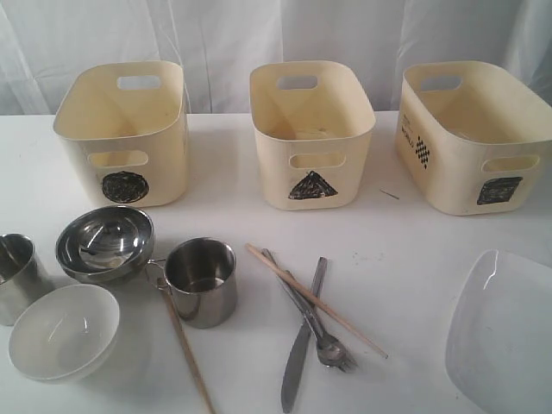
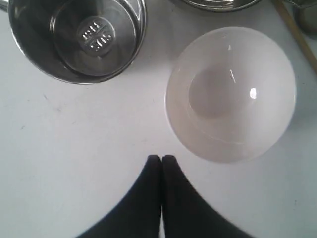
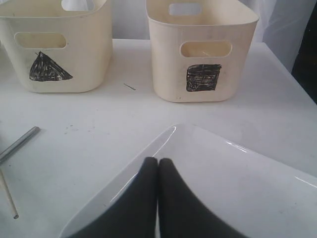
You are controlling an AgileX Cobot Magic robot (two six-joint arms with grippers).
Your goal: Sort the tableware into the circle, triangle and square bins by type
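Note:
Three cream bins stand at the back: circle bin (image 1: 125, 129), triangle bin (image 1: 310, 134), square bin (image 1: 474, 138). In front lie a steel bowl (image 1: 105, 241), a white bowl (image 1: 65, 330), two steel cups (image 1: 201, 280) (image 1: 17, 276), a knife (image 1: 302, 341), a fork (image 1: 323, 341), two chopsticks (image 1: 315, 297) (image 1: 188, 354) and the white plate (image 1: 504, 332). Neither gripper shows in the exterior view. My left gripper (image 2: 161, 157) is shut and empty above the table beside the white bowl (image 2: 232, 94) and a steel cup (image 2: 79, 37). My right gripper (image 3: 158, 160) is shut and empty over the plate (image 3: 233, 183).
White table (image 1: 405, 241) with a white curtain behind the bins. The triangle bin (image 3: 54, 44) and square bin (image 3: 200, 47) stand beyond the plate in the right wrist view. A chopstick end (image 3: 7, 196) and the knife handle (image 3: 20, 143) lie at that view's edge.

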